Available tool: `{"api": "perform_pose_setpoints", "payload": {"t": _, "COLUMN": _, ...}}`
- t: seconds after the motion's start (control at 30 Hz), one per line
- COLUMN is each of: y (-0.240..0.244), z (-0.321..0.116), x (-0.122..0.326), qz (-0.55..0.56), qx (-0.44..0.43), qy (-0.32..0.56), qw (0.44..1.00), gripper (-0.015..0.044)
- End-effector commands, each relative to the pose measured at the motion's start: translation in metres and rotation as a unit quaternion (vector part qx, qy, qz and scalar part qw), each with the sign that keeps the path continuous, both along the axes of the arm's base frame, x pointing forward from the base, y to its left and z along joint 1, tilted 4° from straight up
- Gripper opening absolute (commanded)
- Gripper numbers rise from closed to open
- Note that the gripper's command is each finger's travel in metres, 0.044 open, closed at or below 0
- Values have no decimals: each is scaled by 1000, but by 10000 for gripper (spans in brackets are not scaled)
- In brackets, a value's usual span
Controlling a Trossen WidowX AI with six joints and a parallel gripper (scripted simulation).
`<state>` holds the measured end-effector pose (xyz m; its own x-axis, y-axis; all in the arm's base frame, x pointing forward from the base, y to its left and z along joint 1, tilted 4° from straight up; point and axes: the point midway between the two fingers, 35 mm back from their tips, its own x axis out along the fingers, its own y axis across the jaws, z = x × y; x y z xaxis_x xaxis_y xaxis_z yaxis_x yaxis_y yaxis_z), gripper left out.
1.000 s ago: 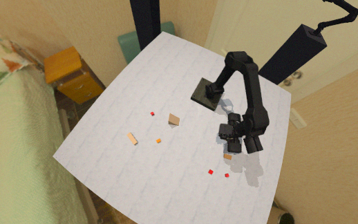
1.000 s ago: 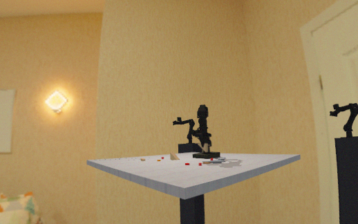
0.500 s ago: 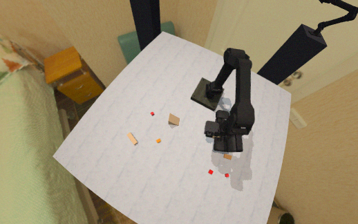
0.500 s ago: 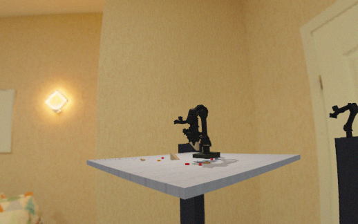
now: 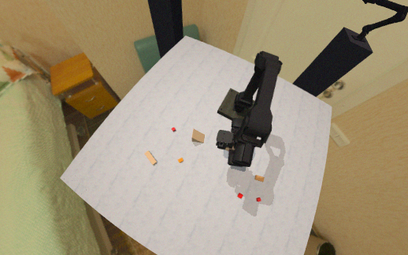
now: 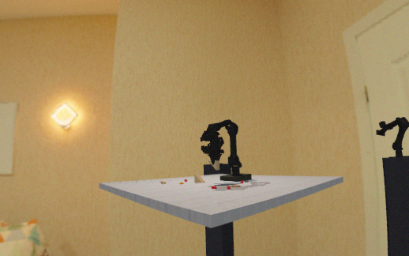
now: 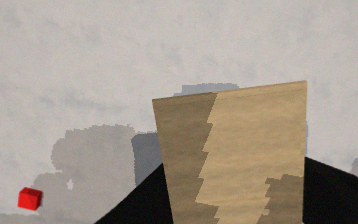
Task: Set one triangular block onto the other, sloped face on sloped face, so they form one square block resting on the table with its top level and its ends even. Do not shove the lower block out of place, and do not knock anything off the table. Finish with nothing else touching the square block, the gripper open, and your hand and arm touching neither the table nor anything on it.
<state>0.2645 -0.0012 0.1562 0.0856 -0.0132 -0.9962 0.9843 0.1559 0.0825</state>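
One triangular block (image 5: pixel 198 136) (image 6: pixel 198 178) stands on the table, left of the arm. In the exterior view its upright side is on the left and its slope falls to the right. My gripper (image 6: pixel 215 163) (image 7: pixel 224 163) is shut on the other triangular block (image 6: pixel 216 166) (image 7: pixel 250 145), which hangs above the table, to the right of the standing block and apart from it. In the wrist view a broad wooden face of the held block fills the space between the dark fingers. In the top view the hand mostly hides it.
Red cubes (image 5: pixel 173 129) (image 5: pixel 240 195) (image 5: pixel 258 199) (image 7: pixel 30 198), a small orange block (image 5: pixel 180 160) (image 6: pixel 181 183), a long tan block (image 5: pixel 150 157) (image 6: pixel 163 182) and an orange-brown block (image 5: pixel 259 178) lie scattered on the table (image 5: pixel 130 189) (image 6: pixel 189 201). Another red cube (image 6: pixel 242 182) lies near the arm's base.
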Motion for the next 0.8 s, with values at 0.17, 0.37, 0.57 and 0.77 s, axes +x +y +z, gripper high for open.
{"api": "perform_pose_setpoints", "payload": {"t": 0.17, "y": -34, "z": 10, "x": -10, "qz": 2, "qx": 2, "qy": -4, "qw": 1000, "gripper": 0}}
{"api": "perform_pose_setpoints", "payload": {"t": 0.37, "y": -57, "z": 14, "x": -19, "qz": 3, "qx": 2, "qy": -4, "qw": 1000, "gripper": 0}}
{"api": "perform_pose_setpoints", "payload": {"t": 0.57, "y": -79, "z": 19, "x": -31, "qz": 4, "qx": 2, "qy": -5, "qw": 1000, "gripper": 0}}
{"api": "perform_pose_setpoints", "payload": {"t": 0.77, "y": -99, "z": 24, "x": -44, "qz": 5, "qx": 1, "qy": -6, "qw": 1000, "gripper": 0}}
